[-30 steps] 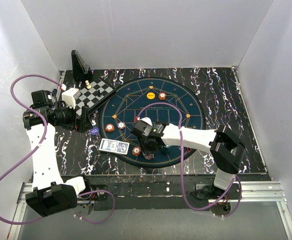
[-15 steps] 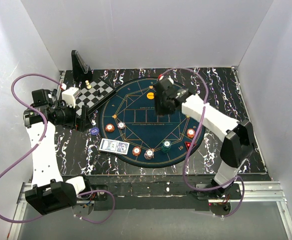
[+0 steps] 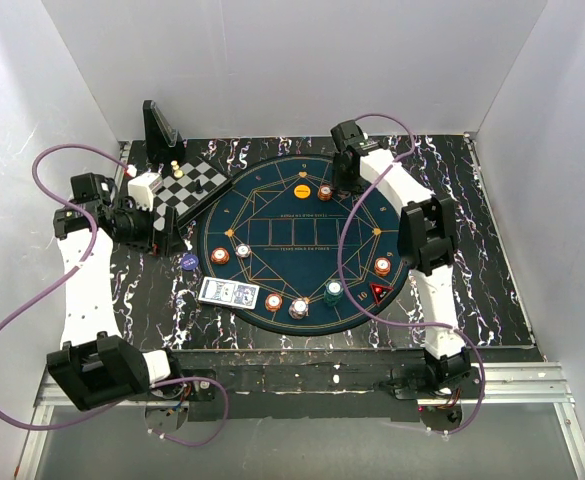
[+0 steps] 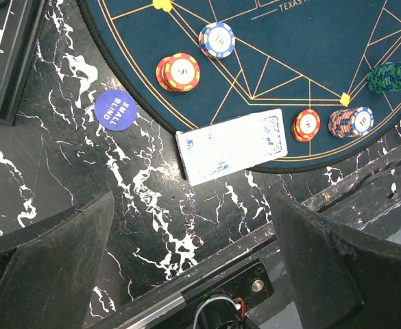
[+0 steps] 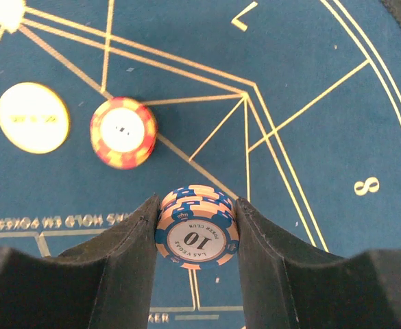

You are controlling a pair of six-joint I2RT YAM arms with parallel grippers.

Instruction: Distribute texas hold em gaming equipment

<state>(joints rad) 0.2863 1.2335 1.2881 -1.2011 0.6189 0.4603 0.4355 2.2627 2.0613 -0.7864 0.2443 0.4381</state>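
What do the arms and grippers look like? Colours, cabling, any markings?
Left arm and right arm: white link shells, black joint housings, a purple cable looping along each. Left gripper and right gripper: two broad matte black fingers with curved inner faces. No markings legible.

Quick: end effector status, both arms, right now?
Left end effector: open, holding nothing.
Right end effector: closed on the chip stack marked 10.

The teal chip stack [image 4: 396, 74] is cut off by the right edge of the left wrist view, and the print on the yellow marker [image 5: 33, 118] is blurred.
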